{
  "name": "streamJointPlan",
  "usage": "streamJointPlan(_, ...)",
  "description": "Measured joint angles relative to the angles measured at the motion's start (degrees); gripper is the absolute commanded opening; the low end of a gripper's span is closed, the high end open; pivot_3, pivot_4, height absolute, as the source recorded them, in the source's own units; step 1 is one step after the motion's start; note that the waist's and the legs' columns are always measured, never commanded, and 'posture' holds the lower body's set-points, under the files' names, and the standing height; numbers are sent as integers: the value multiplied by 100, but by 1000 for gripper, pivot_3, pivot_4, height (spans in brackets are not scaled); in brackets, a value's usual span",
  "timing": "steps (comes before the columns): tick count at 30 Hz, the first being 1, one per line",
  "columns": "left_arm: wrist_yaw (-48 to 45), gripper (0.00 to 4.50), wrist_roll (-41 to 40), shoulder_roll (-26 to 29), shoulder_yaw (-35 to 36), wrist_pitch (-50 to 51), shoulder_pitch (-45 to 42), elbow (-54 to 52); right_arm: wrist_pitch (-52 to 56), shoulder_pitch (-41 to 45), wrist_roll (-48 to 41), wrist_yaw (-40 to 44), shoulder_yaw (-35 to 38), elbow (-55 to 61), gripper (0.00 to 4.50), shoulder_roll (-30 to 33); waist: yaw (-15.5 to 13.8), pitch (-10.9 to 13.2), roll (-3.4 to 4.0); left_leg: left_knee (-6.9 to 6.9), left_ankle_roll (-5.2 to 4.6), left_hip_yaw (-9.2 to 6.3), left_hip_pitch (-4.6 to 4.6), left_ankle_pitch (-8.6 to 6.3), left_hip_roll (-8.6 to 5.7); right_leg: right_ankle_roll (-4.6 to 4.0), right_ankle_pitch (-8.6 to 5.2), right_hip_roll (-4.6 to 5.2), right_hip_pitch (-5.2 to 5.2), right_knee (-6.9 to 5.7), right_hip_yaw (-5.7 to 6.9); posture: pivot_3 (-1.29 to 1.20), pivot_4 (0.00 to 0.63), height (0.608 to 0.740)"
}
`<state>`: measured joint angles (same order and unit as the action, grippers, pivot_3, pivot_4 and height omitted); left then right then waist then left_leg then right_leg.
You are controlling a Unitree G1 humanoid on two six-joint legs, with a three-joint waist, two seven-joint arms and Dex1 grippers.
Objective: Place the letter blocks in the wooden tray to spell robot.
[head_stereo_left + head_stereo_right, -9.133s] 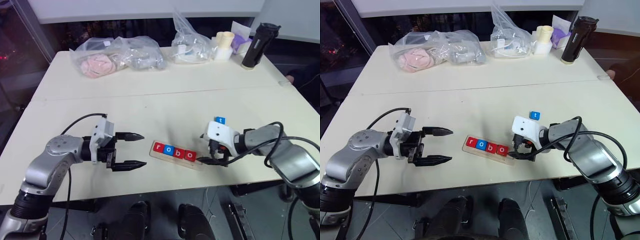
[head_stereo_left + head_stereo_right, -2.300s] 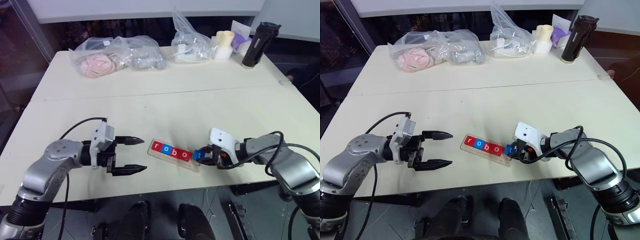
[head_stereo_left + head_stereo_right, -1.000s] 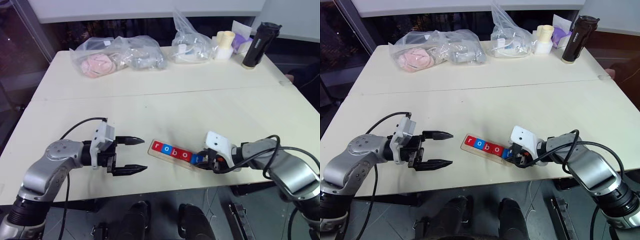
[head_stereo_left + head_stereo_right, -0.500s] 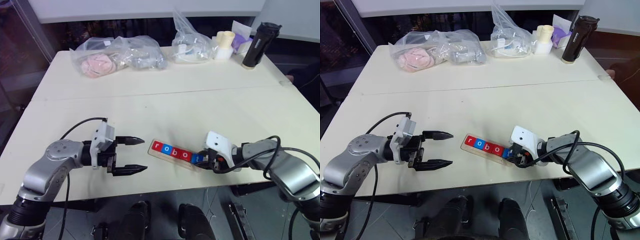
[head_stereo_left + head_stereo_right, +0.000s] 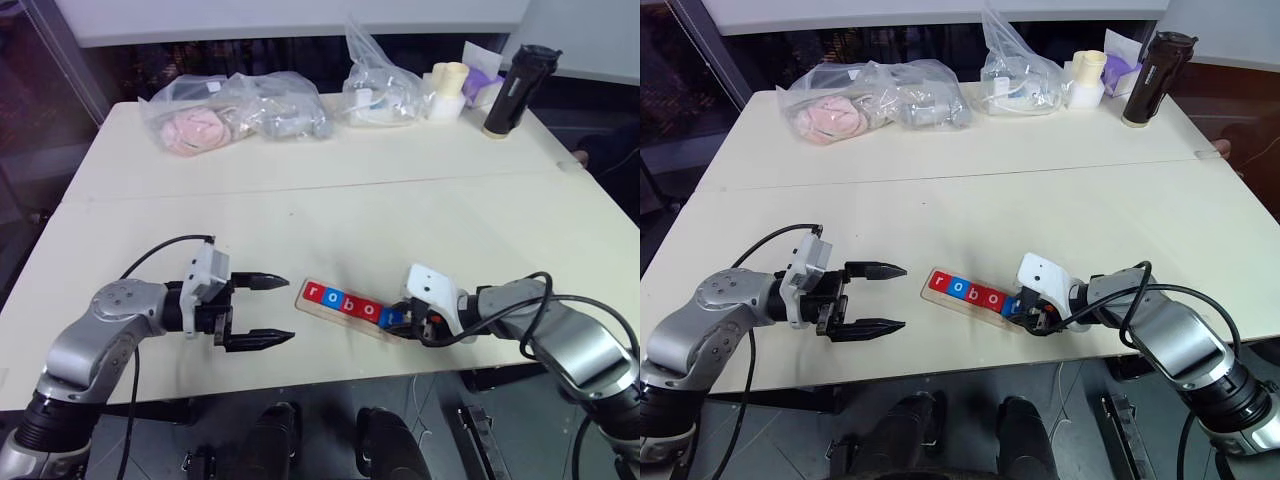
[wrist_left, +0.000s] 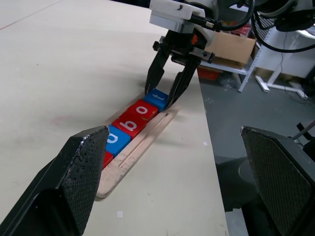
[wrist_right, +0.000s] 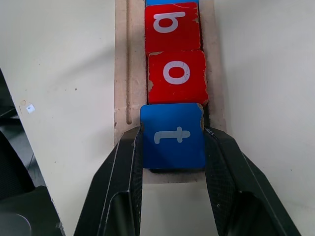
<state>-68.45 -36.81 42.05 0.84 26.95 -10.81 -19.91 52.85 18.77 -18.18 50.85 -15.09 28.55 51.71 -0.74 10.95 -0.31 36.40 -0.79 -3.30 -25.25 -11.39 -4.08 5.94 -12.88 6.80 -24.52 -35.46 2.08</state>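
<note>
Bench: your pale cream bench (image 5: 330, 205), bags at the back.
Tile: small blue square "t" letter block (image 7: 173, 135), light, rigid, slick; take its side edges.
Right pincer (image 7: 172, 147): clamped on it, at the long light-wood tray (image 7: 122, 73)'s last slot.
Left pincer (image 5: 262, 311): spread wide, holding nothing.

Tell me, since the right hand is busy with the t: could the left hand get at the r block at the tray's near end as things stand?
Probably yes. The left hand hangs open beside the wooden tray, and bare table lies between it and the r block.
</note>
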Motion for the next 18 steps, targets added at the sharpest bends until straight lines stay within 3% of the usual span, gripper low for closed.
streamJointPlan(12, 25, 4500, 0, -16, 0, 0, 0, 0, -101, 34, 65, -12, -31, -77, 1126, -15, 4, -1, -1, 10, 0, 0, 1, 0, 1, -1, 1, 0, 1, -8, 0, 0, 150, 725)
streamJointPlan(13, 25, 4500, 0, -27, 0, 0, 0, 0, -98, 49, 78, -14, -43, -82, 2178, -20, 4, -1, -1, 11, 0, 0, 1, 0, 1, -1, 1, 0, 1, -9, 0, 0, 150, 725)
streamJointPlan(16, 28, 4500, 0, -37, -1, 0, 0, 0, -96, 90, 112, -28, -70, -122, 3506, -83, 2, -1, 0, 12, 0, 0, 1, 0, 1, -2, 1, 0, 2, -9, 0, 0, 150, 725)
streamJointPlan(17, 29, 4500, 0, -37, -1, 0, -1, 0, -94, 92, 118, -30, -85, -131, 4150, -87, 2, -1, 0, 12, 0, 0, 0, 0, 1, -2, 1, 0, 2, -9, 0, 0, 150, 725)
streamJointPlan(18, 30, 4500, 0, -37, -1, 0, 0, 0, -92, 94, 120, -29, -92, -134, 4469, -91, 1, -1, 0, 12, 0, 0, 0, 0, 1, -2, 1, 0, 2, -9, 0, 0, 150, 725)
